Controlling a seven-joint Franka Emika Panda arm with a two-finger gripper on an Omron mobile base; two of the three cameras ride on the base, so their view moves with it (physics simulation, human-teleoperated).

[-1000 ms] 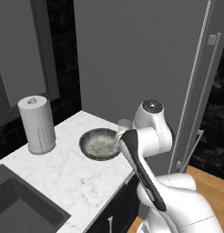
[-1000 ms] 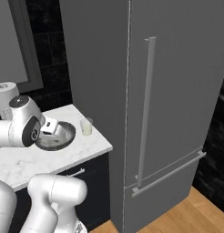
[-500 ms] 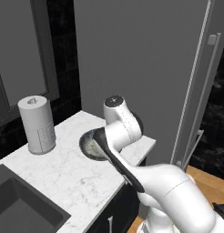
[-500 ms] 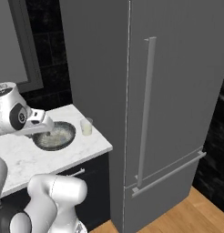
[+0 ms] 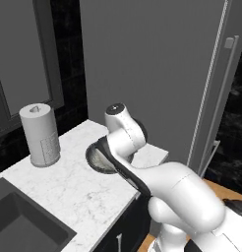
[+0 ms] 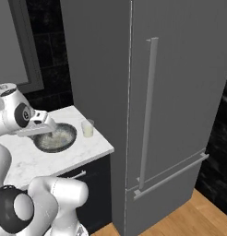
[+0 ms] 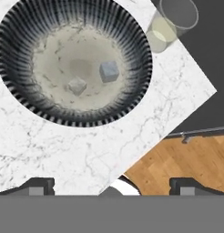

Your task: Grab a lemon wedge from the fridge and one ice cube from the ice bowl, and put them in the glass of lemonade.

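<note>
A: Over the marble surface (image 5: 69, 182), what's the claw (image 7: 111, 184) doing?
B: Hanging above it, looking straight down, jaws spread wide, nothing between them. The tips frame the surface edge and a strip of wood floor (image 7: 177, 164).

A: Ice bowl?
B: The ice bowl (image 7: 22, 98) sits on the white veined marble near the corner by the fridge. Ribbed dark wall, pale speckled inside. Two ice cubes (image 7: 109, 71) lie in it, near each other but apart. From the right base view the bowl (image 6: 69, 136) is partly behind the arm's wrist.

A: Glass of lemonade?
B: The glass of lemonade (image 6: 87, 128) stands upright just beside the bowl, on the fridge side, not touching it. Pale yellowish liquid in the lower part. In the hand view the same glass (image 7: 166, 27) is at the top right, at the surface's edge.

A: Fridge?
B: The fridge (image 6: 180, 92) is tall, matte grey, doors shut, with a long vertical bar handle (image 6: 147, 110). It stands right against the end of the surface. Lemon wedge: can't see it.

A: Rest of the room?
B: A paper-towel roll (image 5: 40, 134) stands upright at the back, well apart from the bowl. A dark sink (image 5: 19, 226) is sunk into the surface at the far end. Black tile wall behind, dark cabinet fronts below.
</note>
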